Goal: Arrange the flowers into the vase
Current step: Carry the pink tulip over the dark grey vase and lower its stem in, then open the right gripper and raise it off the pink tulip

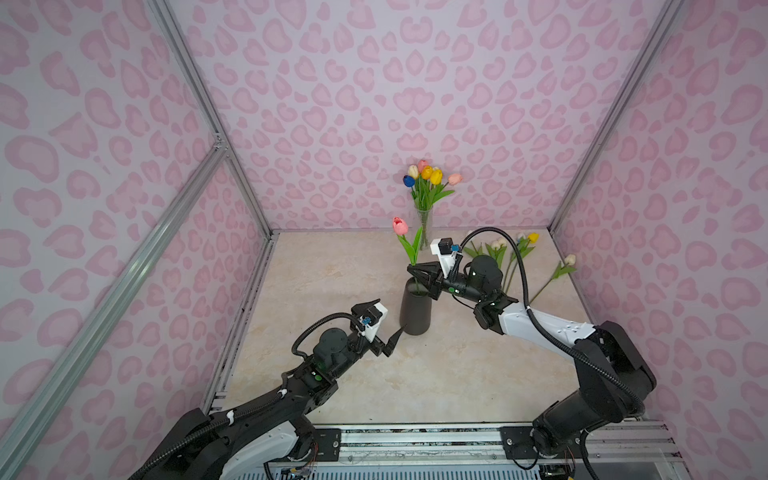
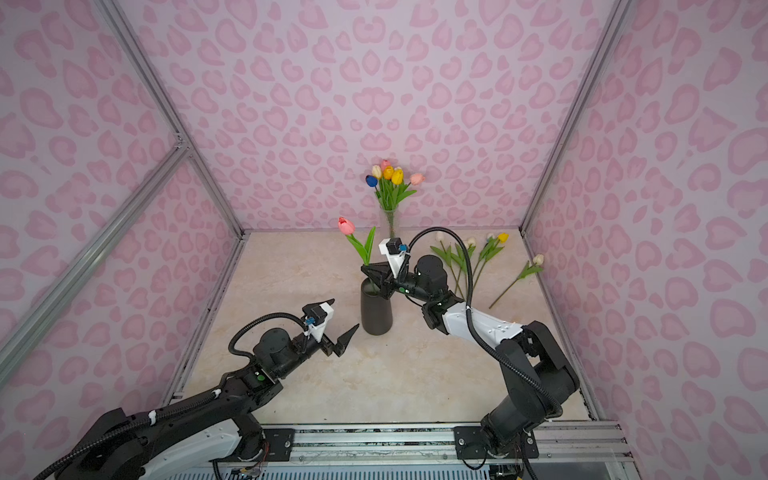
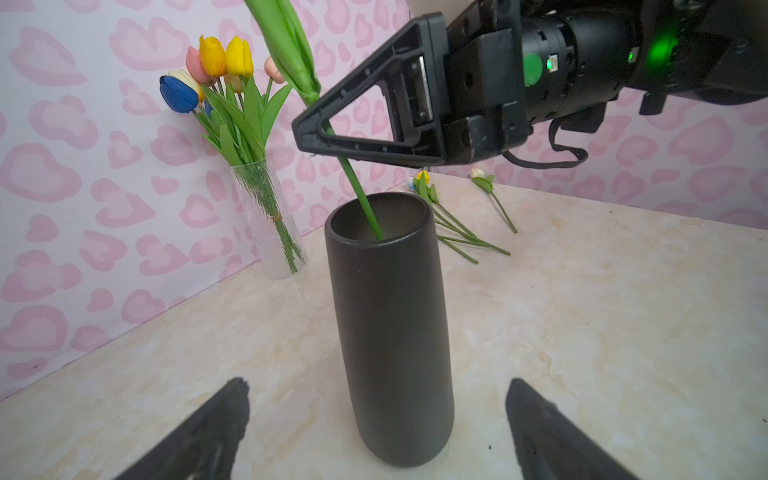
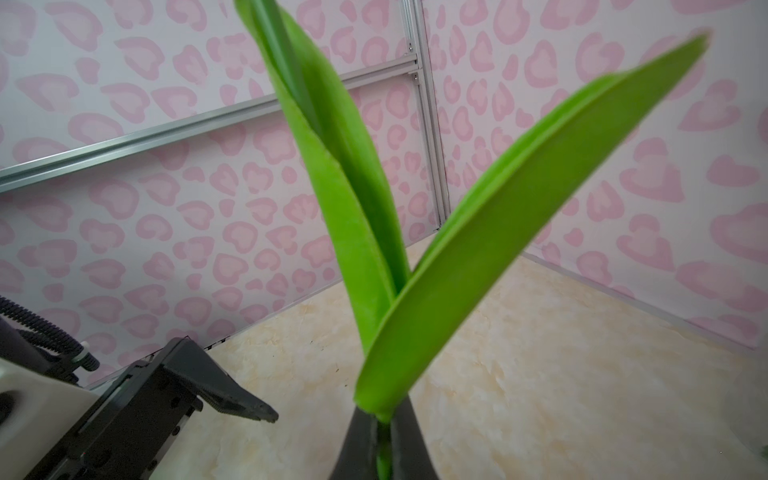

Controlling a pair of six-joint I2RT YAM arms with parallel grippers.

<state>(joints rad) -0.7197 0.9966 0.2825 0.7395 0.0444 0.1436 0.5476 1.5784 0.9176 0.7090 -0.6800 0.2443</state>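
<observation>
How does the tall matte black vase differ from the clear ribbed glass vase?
The tall matte black vase is opaque; the clear ribbed glass vase is transparent. The black one holds a single green tulip stem, the glass one a bunch of coloured tulips. Both stand upright.

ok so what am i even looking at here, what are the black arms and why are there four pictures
Those are two robot arms mounted at the near edge of a table, each ending in a two-fingered gripper. Two pictures look down from one overhead camera pair; the other two come from small cameras on each arm's wrist, so they are close-ups. The right gripper is shut on the stem of a pink tulip, whose lower end is inside the black vase. The left gripper is open and empty, just beside that vase. At the back stands a glass vase holding a bunch of tulips. More loose tulips lie flat on the table to the right.
</observation>
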